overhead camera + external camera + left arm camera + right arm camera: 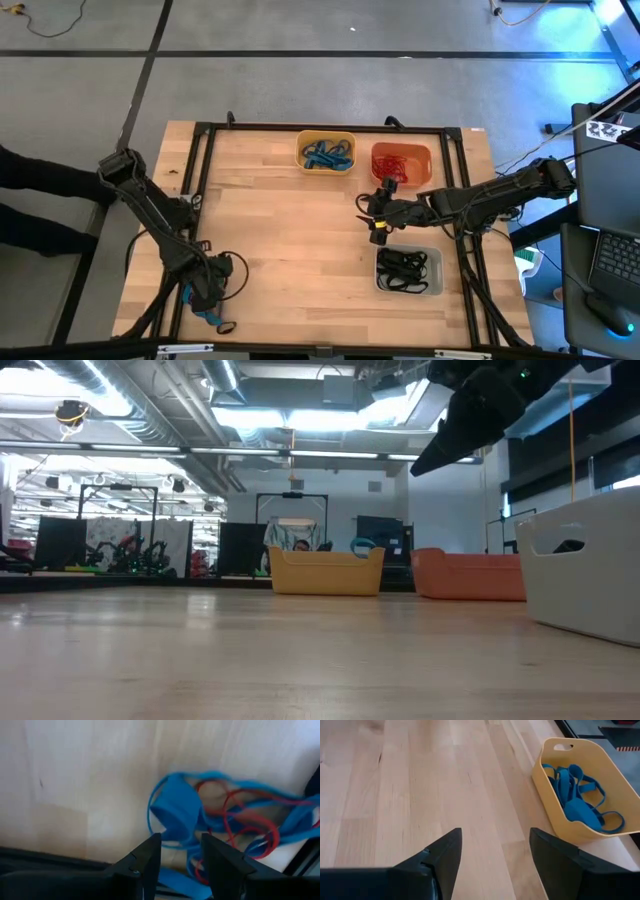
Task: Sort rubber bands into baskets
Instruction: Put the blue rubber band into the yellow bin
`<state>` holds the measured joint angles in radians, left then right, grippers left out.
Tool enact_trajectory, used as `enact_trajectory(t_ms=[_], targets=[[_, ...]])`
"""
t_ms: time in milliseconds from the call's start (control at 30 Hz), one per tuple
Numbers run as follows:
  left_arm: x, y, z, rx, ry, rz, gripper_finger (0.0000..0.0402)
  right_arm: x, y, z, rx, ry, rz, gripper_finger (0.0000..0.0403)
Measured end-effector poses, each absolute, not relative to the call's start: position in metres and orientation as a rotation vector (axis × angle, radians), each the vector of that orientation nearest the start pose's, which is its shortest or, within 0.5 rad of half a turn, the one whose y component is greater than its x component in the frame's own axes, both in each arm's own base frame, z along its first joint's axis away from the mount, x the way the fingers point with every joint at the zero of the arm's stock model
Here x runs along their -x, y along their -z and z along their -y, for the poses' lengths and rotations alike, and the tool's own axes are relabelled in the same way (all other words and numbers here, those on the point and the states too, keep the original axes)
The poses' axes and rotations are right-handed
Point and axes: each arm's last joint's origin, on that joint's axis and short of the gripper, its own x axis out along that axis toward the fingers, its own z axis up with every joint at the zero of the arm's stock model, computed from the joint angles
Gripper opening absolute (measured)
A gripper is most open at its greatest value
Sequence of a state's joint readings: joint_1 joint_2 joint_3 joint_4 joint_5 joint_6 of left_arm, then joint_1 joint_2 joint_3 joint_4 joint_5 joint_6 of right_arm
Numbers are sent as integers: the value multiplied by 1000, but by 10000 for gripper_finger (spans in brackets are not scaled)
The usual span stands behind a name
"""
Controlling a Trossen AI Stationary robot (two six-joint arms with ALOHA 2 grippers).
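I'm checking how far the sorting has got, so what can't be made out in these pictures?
- High view: the left gripper covers the unsorted bands; their count is hidden.
- Left wrist view: that blue-and-red tangle is blurred and cut off by the edge.
- Low view: the basket walls hide their contents.
- Right wrist view: the right gripper is open and empty; only the yellow basket shows.

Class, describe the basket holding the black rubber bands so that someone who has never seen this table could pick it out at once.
Start at the wooden table seen from above and go to the side where the right arm reaches in. There, apart from the two baskets side by side at the far edge, sits the pale grey basket, just on the near side of the right gripper. Only it holds black rubber bands; its neighbours are yellow and orange.
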<state>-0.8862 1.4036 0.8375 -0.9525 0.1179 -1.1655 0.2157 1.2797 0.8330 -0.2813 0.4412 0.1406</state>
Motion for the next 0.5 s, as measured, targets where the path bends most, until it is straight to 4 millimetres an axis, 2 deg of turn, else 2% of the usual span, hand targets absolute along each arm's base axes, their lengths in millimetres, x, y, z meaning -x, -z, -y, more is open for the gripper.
enact_trajectory(t_ms=[300, 500], targets=[[-133, -178, 182, 301, -9, -1600, 136, -258, -242, -44, 101, 262, -673, 232], [-132, -175, 180, 269, -4, -1590, 135, -258, -242, -44, 101, 262, -672, 232]])
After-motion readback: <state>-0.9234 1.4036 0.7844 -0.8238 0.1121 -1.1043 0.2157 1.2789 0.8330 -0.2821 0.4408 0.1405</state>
